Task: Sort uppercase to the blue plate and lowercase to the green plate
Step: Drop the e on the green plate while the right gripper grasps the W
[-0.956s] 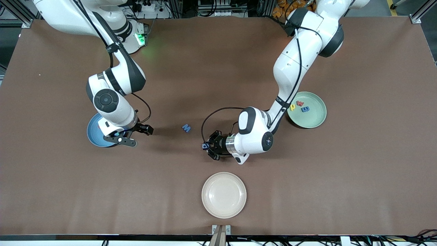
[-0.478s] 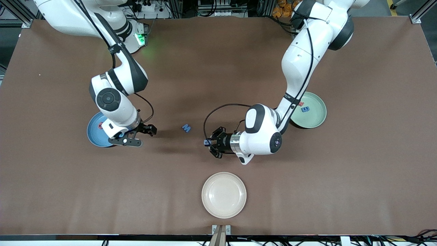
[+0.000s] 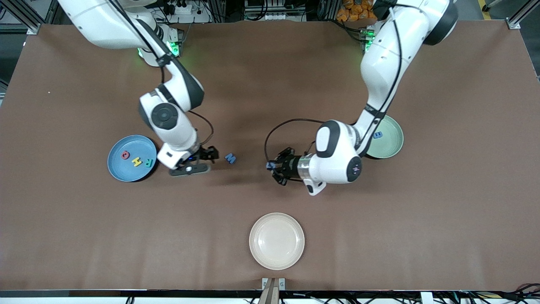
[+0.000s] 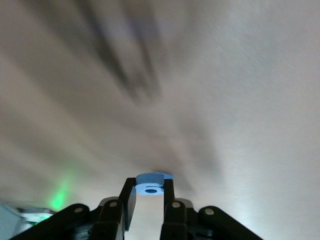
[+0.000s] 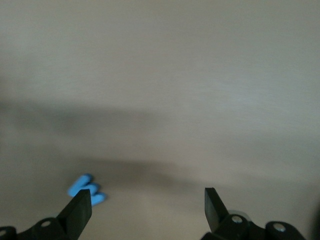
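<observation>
With the rounded blue lowercase letter [image 4: 151, 185] pinched in the left gripper [image 3: 271, 166] mid-table for the green plate [image 3: 390, 145], the blue W [image 3: 230, 158] is approached by the wide-open right gripper [image 3: 209, 155] and must be straddled.

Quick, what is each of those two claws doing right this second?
Left gripper: shut on the rounded blue letter, up over the bare table.
Right gripper: open, holding nothing, beside the blue W.

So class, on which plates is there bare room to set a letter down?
The cream-white plate is wholly bare. The green plate shows bare room around a blue letter, though the left arm covers part. The blue plate has bare room around its letters: Q, H, R.
</observation>
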Controlling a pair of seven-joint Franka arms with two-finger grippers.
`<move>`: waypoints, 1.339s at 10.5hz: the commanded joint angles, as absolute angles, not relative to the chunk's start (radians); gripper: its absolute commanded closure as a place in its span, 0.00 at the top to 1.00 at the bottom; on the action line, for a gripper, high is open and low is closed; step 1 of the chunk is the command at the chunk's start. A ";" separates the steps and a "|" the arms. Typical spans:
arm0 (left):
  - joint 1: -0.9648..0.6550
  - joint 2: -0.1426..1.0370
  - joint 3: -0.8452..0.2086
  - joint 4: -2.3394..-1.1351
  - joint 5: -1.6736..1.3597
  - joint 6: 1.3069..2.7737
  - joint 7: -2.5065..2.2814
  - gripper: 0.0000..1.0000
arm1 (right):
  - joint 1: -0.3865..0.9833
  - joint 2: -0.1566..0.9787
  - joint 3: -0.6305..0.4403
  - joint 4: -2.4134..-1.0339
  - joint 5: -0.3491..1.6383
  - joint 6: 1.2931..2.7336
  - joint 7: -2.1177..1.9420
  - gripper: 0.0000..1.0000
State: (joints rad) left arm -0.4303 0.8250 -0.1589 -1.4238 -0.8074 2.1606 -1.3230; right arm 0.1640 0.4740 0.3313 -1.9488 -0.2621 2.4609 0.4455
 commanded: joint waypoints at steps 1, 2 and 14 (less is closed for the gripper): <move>-0.375 0.672 -0.156 -1.650 -0.808 2.128 -1.209 0.13 | 0.192 0.521 0.334 -1.936 -0.325 2.508 0.385 1.00; -0.348 0.631 -0.156 -1.731 -0.807 2.123 -1.136 0.13 | 0.211 0.535 0.334 -1.936 -0.336 2.510 0.374 1.00; -0.017 0.491 -0.129 -2.039 -0.290 1.815 -0.790 0.13 | 0.287 0.630 0.324 -1.939 -0.383 2.568 0.330 1.00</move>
